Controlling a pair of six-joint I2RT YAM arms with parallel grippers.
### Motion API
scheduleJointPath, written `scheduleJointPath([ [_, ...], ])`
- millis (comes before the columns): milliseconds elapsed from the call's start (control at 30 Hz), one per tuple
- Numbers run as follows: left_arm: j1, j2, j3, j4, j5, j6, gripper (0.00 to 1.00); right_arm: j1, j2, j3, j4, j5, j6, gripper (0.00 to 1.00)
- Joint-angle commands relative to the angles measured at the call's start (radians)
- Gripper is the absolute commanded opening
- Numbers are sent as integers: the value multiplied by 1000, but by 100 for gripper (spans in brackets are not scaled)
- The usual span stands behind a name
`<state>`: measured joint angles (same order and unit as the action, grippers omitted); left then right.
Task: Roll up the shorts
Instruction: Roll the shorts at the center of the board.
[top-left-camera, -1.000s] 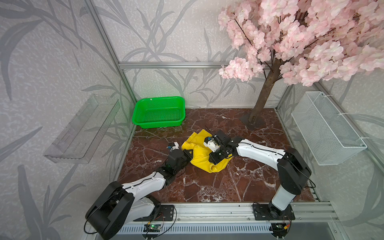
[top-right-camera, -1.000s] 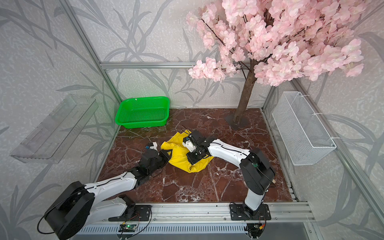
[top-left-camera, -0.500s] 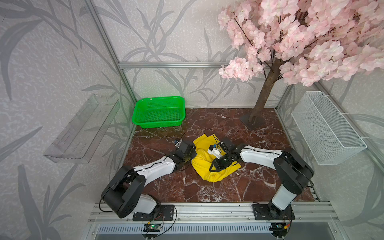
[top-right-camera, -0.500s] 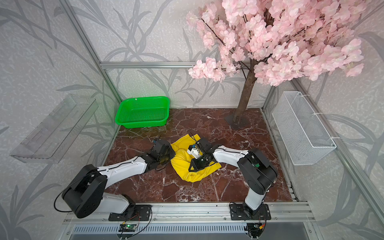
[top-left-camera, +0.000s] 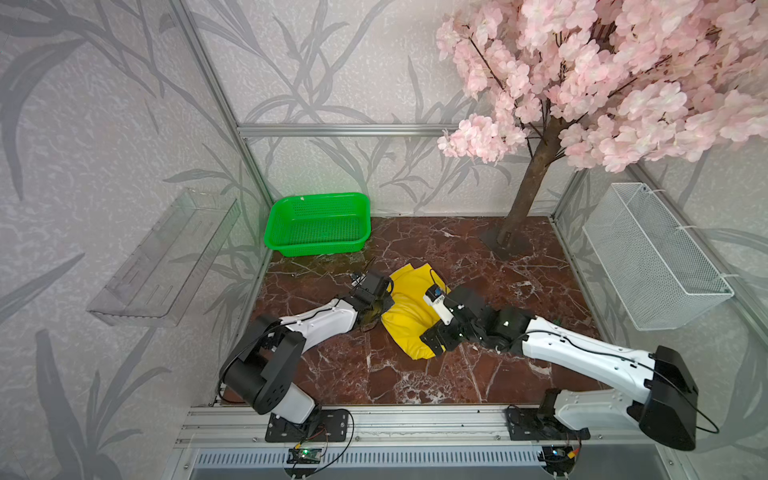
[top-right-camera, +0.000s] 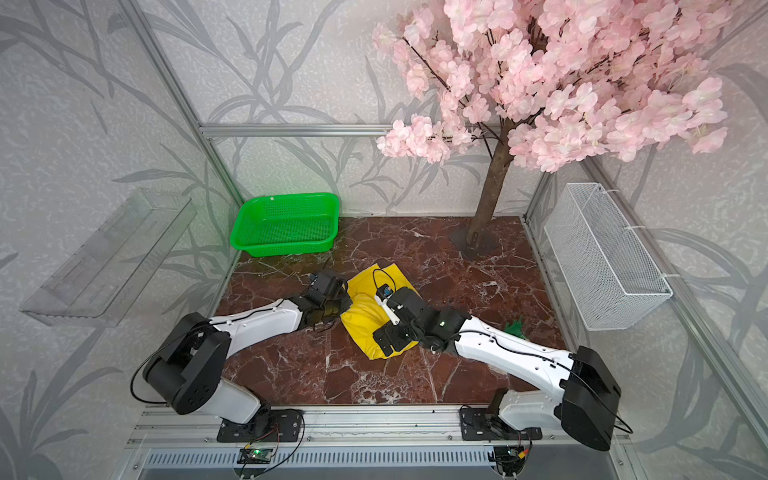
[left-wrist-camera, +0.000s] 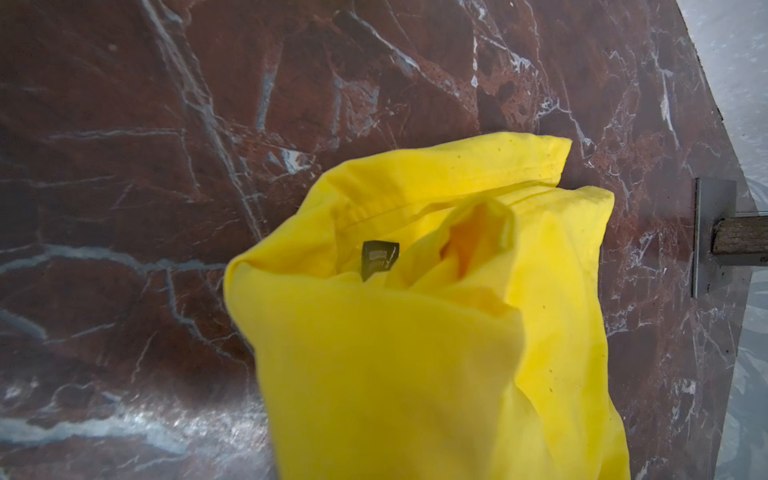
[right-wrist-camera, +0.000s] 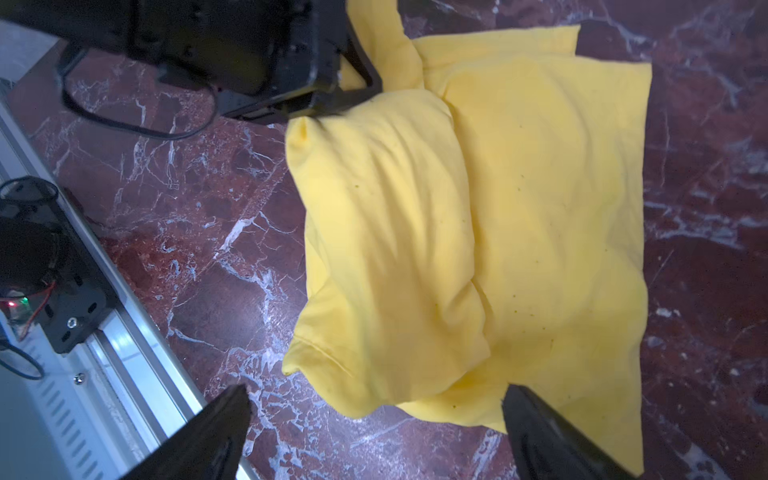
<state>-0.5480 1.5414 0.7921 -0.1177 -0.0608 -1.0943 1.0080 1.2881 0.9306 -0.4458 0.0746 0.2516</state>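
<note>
The yellow shorts (top-left-camera: 409, 318) lie bunched and partly rolled near the middle of the marble tabletop (top-left-camera: 374, 374). The left pincer (right-wrist-camera: 332, 106) seems to pinch their corner nearest the tabletop's left edge. The right pincer (right-wrist-camera: 376, 390) stands spread wide over their front end, gripping nothing.

Right end effector (right-wrist-camera: 376, 392) splayed — left end effector (right-wrist-camera: 336, 106) seemingly pinched shut.

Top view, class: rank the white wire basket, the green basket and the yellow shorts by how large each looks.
1. White wire basket: clearly largest, though it hangs nearer the camera.
2-3. Green basket and yellow shorts: they look about alike. The right gripper hides part of the shorts, so no ranking.
</note>
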Motion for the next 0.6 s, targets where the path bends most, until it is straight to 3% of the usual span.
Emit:
scheduleJointPath([
  [0,8,13,20,-13,24,-4,0,93,58,14,19,240,-34,99],
  [133,12,13,23,-8,41,-6,0,183,193,49,76,391,-17,99],
  [433,25,13,22,2,82,-16,0,196,446,115,83,397,46,99],
  [567,35,12,16,15,112,-30,0,195,482,105,87,378,74,81],
])
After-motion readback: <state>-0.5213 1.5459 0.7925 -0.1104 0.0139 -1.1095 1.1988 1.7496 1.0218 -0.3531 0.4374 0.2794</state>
